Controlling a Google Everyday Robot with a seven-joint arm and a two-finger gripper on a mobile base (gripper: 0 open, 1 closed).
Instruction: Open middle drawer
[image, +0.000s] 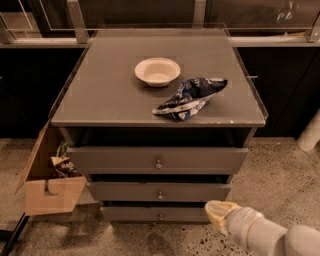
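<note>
The middle drawer (159, 192) is a grey flat front with a small round metal knob (160, 195) at its centre, set between a taller top drawer (157, 159) and a narrower bottom drawer (160, 214). All three fronts look closed. My gripper (216, 213) shows as a pale yellowish tip on a white arm (270, 235) coming in from the lower right. It sits low, to the right of the bottom drawer's knob and below the middle drawer's right end, apart from the knobs.
On the cabinet top (100, 95) stand a white bowl (157, 71) and a blue-and-white crumpled bag (190, 97). An open cardboard box (47, 185) with clutter stands on the speckled floor at the left. A white post (311, 132) is at the right edge.
</note>
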